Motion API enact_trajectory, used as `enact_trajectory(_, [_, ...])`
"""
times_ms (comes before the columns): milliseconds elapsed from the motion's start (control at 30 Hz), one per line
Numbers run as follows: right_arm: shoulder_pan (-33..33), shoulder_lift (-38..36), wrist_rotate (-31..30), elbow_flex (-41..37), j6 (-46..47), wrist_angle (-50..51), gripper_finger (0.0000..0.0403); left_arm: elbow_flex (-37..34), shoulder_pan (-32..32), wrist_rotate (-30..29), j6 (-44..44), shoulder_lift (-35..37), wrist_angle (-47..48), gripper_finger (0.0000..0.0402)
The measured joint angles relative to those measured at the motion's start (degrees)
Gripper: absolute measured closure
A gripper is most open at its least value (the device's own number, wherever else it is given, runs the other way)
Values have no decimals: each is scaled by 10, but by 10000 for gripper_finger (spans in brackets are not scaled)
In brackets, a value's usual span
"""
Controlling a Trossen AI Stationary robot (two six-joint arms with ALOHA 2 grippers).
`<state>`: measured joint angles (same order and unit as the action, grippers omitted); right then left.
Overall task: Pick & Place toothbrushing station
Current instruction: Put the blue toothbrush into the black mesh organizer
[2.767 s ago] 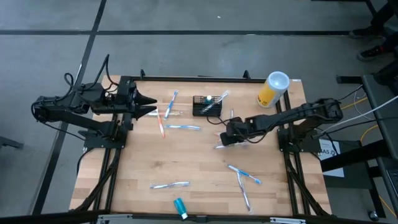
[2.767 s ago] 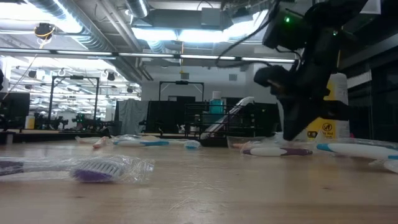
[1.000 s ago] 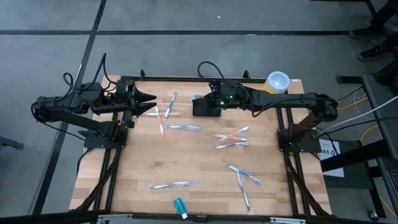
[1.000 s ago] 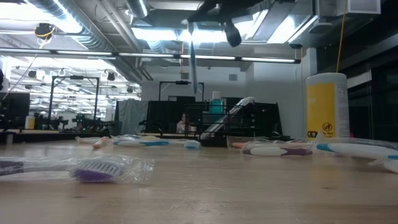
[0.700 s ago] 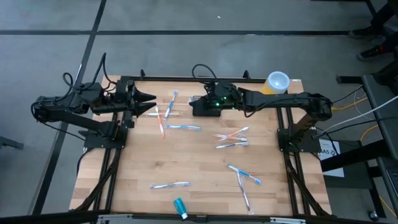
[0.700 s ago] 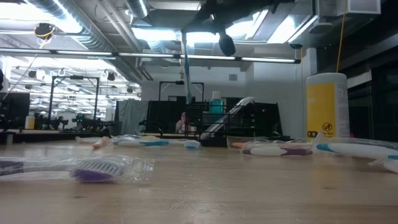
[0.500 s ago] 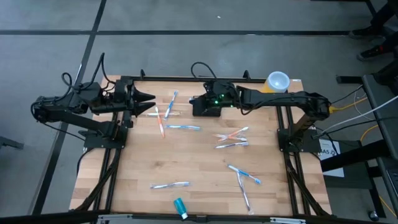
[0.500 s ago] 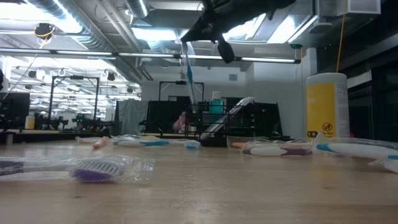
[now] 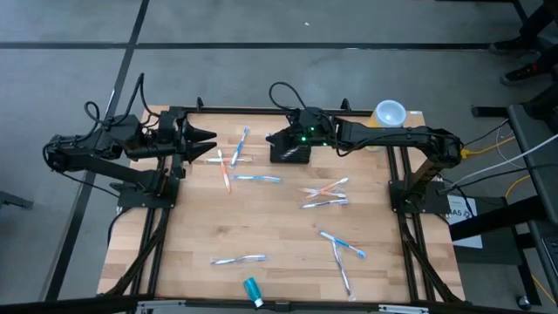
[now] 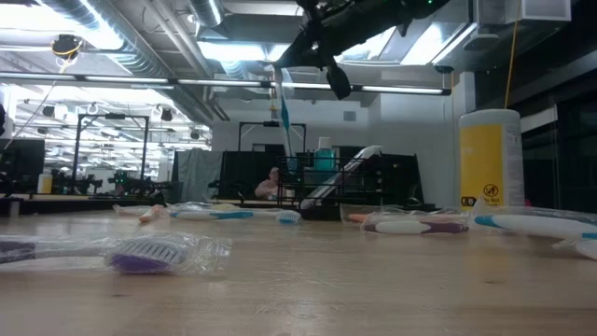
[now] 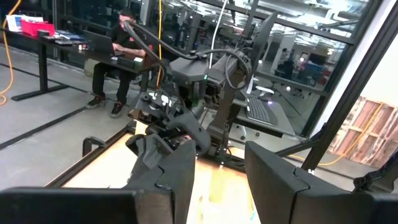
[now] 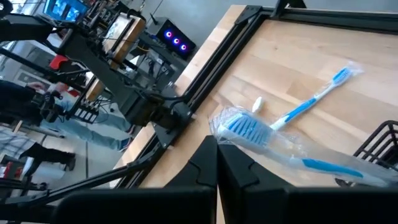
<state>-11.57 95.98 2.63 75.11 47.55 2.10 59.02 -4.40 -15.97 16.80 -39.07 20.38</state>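
My right gripper [image 9: 277, 139] hangs over the toothbrushing station [image 9: 291, 153] at the counter's far edge | jaws clamped on a wrapped toothbrush [image 10: 283, 110], long axis near upright, caddy directly below | left gripper [image 9: 209, 144] parked apart, jaws parted

Pale wooden table [image 9: 261, 227] — black wire-mesh caddy [image 9: 290, 153], clear-wrapped toothbrush [image 12: 292, 149].

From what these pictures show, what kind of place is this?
Probably a robotics lab or workshop: exposed ceiling ducts, equipment racks beyond the wooden table, and a person at a desk among cables.
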Motion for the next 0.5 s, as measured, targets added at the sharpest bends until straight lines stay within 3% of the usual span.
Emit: enact_trajectory(500, [9,0,8,0,13,59,400,0,0,-5,4,0,0,268])
